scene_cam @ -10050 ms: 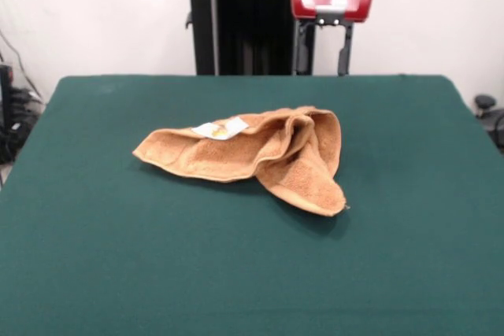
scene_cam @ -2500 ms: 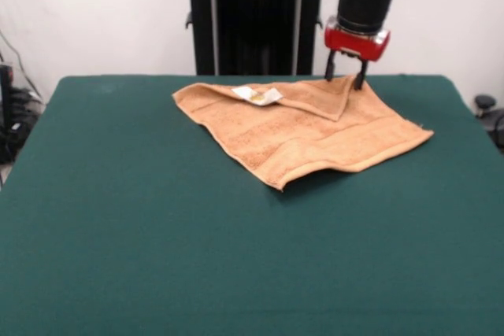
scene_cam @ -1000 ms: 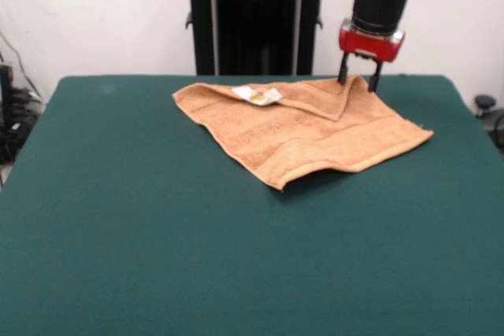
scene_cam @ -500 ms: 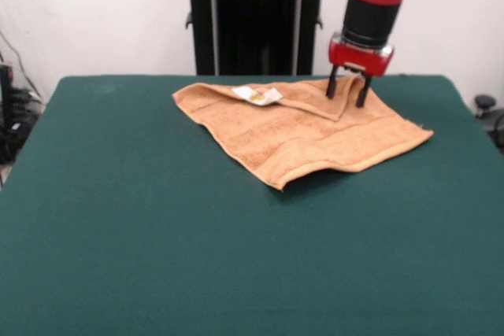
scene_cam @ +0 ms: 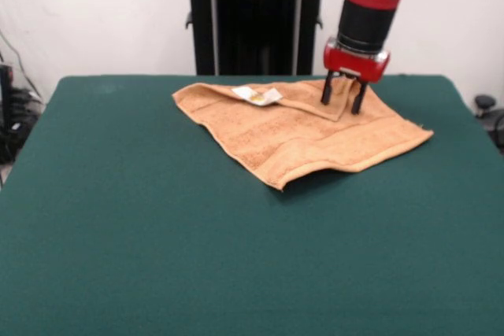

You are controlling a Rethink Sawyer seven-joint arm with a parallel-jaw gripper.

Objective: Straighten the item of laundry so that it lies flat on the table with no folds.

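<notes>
The orange-tan terry towel (scene_cam: 303, 131) lies spread toward the far side of the dark green table (scene_cam: 157, 257). Its far edge is folded over toward the front in a triangular flap, with the small white label (scene_cam: 256, 94) showing on the fold at the left. My gripper (scene_cam: 342, 103) comes down from above at the towel's far right part. Its two black fingers are apart and straddle the tip of the folded flap, low at the cloth. I cannot tell whether they touch it.
The robot's black pedestal (scene_cam: 252, 21) stands behind the table's far edge. Cables and dark equipment (scene_cam: 12, 116) sit off the table's left side, and a dark object (scene_cam: 488, 112) at the right edge.
Over ten seconds the crumpled towel was dragged to the far side and spread out. In the last second my gripper has shifted left and down onto the folded flap.
</notes>
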